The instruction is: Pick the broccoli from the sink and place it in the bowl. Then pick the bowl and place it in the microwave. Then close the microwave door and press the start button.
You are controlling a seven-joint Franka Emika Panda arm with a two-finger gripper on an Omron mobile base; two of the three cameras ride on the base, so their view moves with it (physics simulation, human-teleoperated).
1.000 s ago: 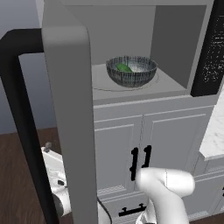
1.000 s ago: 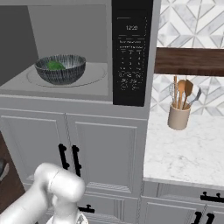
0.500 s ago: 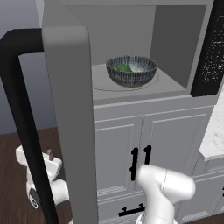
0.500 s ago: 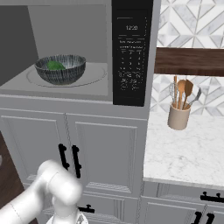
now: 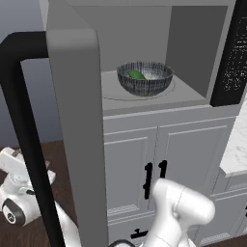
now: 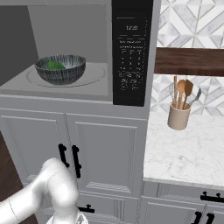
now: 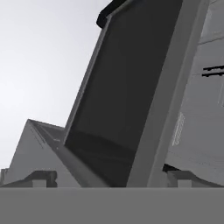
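Jaws spread wide, nothing between them: gripper (image 7: pixel 111 177) low in the hand view, one dark fingertip at lower left, the other at lower right, straddling the lower edge of the microwave door (image 7: pixel 131 96). Seen in the left base view as a white hand at far lower left, behind the swung-out door (image 5: pixel 77 130) and beside its black bar handle (image 5: pixel 24 125), on the outer face. Door's long axis upright, running from lower centre to top centre in the hand view, dark glass tilted to the right, grey frame edge just right of centre. Judged from this: closing push must carry the door toward the right of the left base view, toward the open microwave (image 6: pixel 74 48). Inside, bowl (image 6: pixel 60 68) on the turntable at upper left of the right base view, broccoli (image 6: pixel 55 65) resting in it. Control panel (image 6: pixel 131 52) right of the cavity, well apart from the hand.
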